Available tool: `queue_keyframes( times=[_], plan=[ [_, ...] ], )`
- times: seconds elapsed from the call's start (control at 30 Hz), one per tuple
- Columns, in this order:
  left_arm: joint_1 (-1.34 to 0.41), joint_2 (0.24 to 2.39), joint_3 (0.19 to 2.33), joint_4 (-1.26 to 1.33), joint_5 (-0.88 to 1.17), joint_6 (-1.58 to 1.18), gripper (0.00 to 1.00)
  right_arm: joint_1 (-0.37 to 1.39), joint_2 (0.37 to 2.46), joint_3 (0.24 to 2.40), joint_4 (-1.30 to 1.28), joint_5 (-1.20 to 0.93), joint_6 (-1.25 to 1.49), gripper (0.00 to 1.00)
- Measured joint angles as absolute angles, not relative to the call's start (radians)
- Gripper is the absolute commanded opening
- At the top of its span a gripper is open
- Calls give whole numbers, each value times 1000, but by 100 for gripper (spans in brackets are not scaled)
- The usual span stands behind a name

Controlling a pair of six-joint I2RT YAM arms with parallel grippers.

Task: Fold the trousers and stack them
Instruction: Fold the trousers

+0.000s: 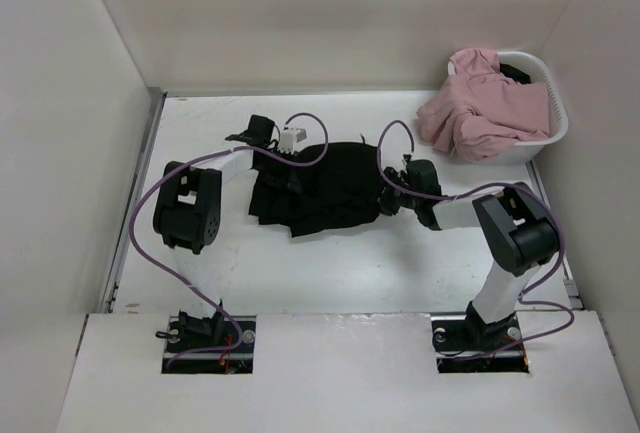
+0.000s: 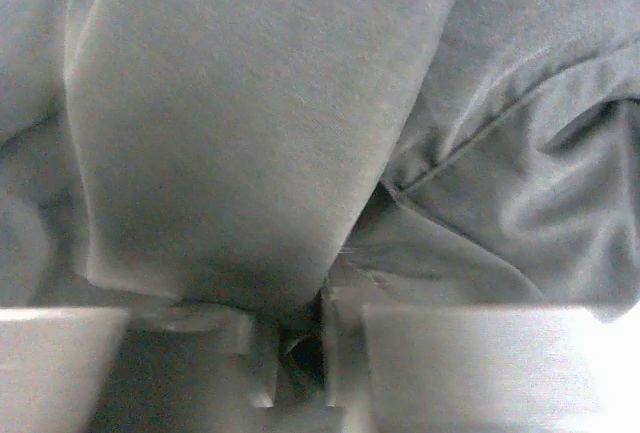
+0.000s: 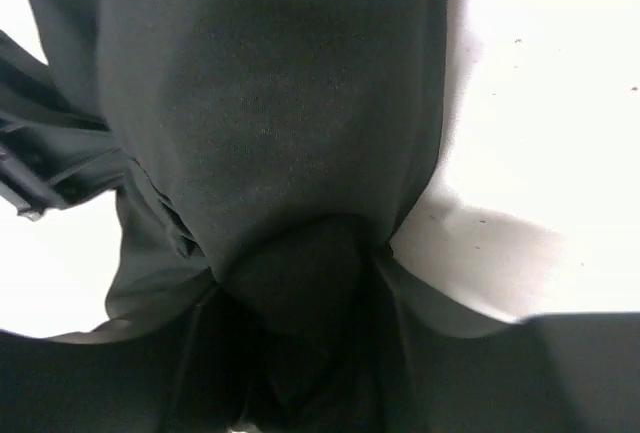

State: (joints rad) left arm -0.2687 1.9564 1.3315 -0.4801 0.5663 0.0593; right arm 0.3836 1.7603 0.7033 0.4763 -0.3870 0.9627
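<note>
The black trousers (image 1: pixel 325 193) lie bunched in a heap at the middle of the white table (image 1: pixel 350 273). My left gripper (image 1: pixel 272 165) is at the heap's left edge. In the left wrist view its jaws (image 2: pixel 300 313) stand nearly together, pinching a fold of the trousers (image 2: pixel 230 123). My right gripper (image 1: pixel 392 199) is at the heap's right edge. In the right wrist view the trousers (image 3: pixel 270 83) funnel down into the right gripper (image 3: pixel 295 283), which is half open around the bunched cloth with bare table to its right.
A white basket (image 1: pixel 556 113) stands at the back right corner with a pale pink garment (image 1: pixel 480 108) spilling over its near rim. Walls close the table at the left, back and right. Purple cables loop along both arms.
</note>
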Motion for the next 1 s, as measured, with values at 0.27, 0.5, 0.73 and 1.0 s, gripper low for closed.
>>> queue_keyframes(
  times=[0.27, 0.5, 0.73, 1.0],
  plan=[
    [-213, 1907, 1468, -615, 568, -4, 0, 343, 1738, 648, 548, -461, 1007, 85],
    [-155, 1742, 1660, -785, 581, 1, 0, 342, 1705, 639, 543, -497, 979, 100],
    [-19, 1865, 1662, -876, 611, 66, 9, 353, 1702, 670, 504, -497, 960, 100],
    [112, 2083, 1647, -803, 446, 219, 48, 407, 1721, 825, 492, -488, 953, 100]
  ],
)
